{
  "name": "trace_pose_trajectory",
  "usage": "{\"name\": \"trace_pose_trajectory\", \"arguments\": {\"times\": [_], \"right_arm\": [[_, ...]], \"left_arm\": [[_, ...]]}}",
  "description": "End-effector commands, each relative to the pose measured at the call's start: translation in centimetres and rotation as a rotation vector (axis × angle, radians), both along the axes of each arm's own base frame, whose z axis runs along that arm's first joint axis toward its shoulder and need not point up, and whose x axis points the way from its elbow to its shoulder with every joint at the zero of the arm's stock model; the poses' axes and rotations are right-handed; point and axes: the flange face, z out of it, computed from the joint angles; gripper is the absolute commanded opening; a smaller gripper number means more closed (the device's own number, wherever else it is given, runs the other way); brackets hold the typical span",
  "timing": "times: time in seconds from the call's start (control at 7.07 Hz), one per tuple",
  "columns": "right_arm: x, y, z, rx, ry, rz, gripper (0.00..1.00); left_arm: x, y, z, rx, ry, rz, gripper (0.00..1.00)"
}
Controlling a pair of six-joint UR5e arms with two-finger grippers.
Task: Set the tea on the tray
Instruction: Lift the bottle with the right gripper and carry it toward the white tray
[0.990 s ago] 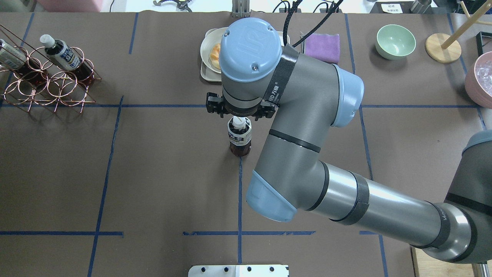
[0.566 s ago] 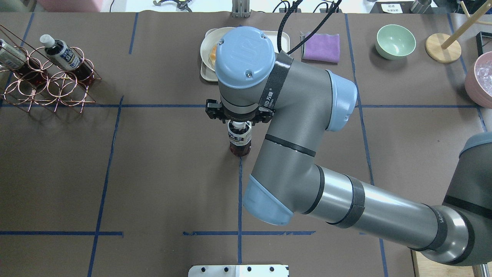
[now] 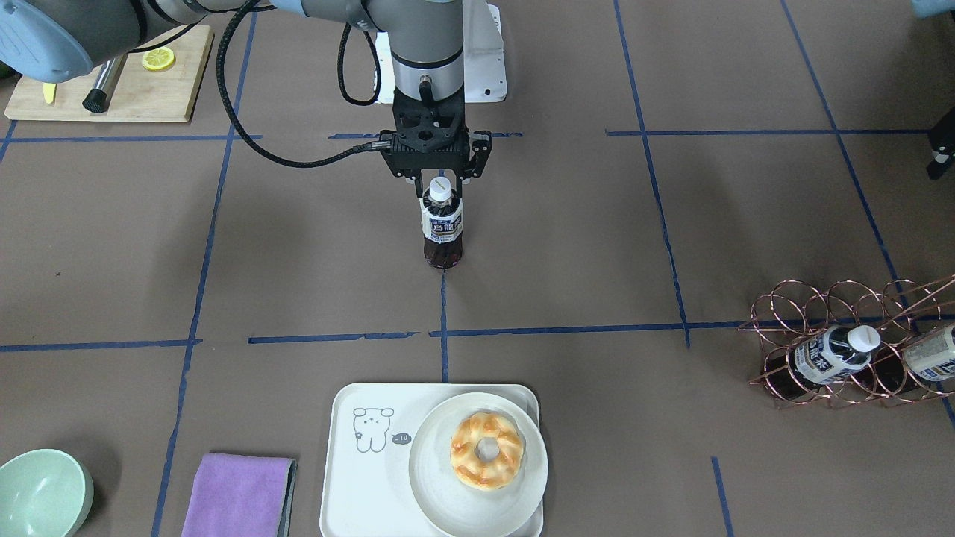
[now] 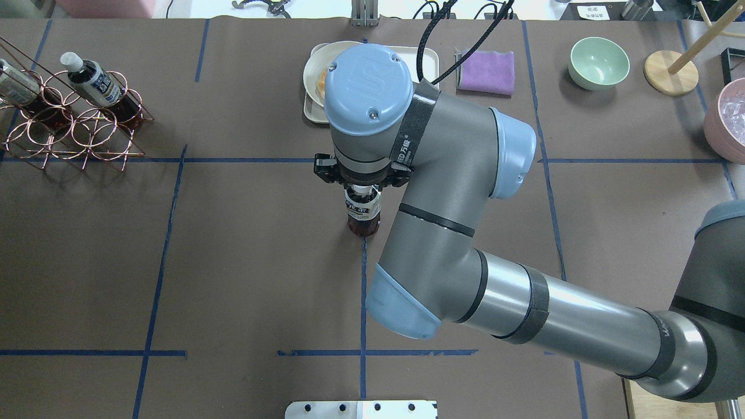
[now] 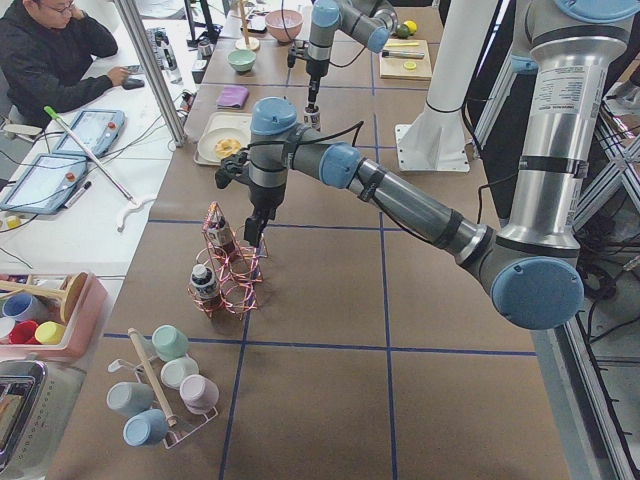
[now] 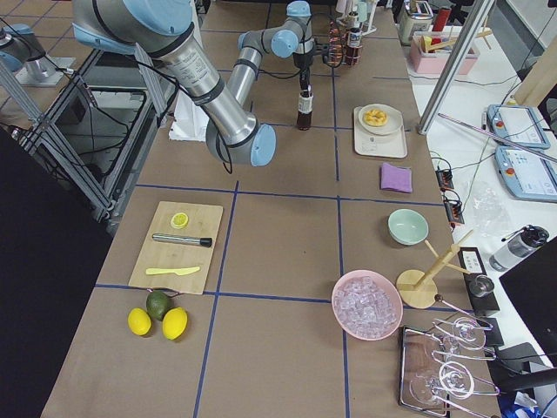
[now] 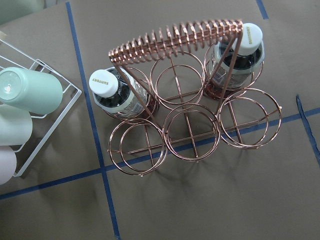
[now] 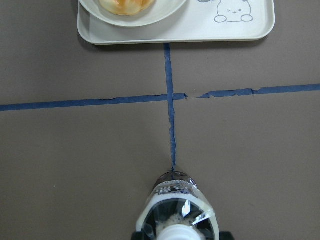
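Note:
The tea [image 3: 442, 227] stands upright on the brown mat at the table's middle; it also shows in the overhead view [image 4: 362, 212] and at the bottom of the right wrist view [image 8: 175, 205]. My right gripper [image 3: 440, 179] hangs straight over it, closing, fingers on either side of the white cap. The cream tray [image 3: 351, 462] with the bear drawing lies beyond the tea, away from the robot, and shows in the right wrist view [image 8: 200, 30]. My left gripper [image 5: 258, 232] hovers over a copper wire rack; I cannot tell if it is open or shut.
A round plate [image 3: 440, 500] with a doughnut [image 3: 488, 450] fills half the tray. The copper rack [image 3: 843, 350] holds other bottles. A purple cloth [image 3: 239, 496] and green bowl [image 3: 41, 492] lie beside the tray. A cutting board [image 3: 112, 82] is near the robot's right.
My right gripper has come down over the tea's cap, which is now hidden under it in the overhead view. The tea has not moved.

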Motion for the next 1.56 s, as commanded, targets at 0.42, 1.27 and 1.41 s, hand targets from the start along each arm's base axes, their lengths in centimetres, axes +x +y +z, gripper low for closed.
{"name": "trace_pose_trajectory", "arguments": {"times": [0.42,1.27,1.41], "right_arm": [[1.4,-0.3,-0.8,0.007,-0.017,0.009,0.00],[11.5,-12.3,-1.2,0.096,0.053,0.121,0.00],[11.7,-15.6,0.3,0.097,0.042,0.132,0.00]], "left_arm": [[-0.1,-0.1,0.2,-0.006,0.000,-0.004,1.00],[-5.4,2.5,8.4,-0.063,-0.051,0.040,1.00],[-7.1,2.4,10.3,-0.069,-0.060,0.045,1.00]]}}
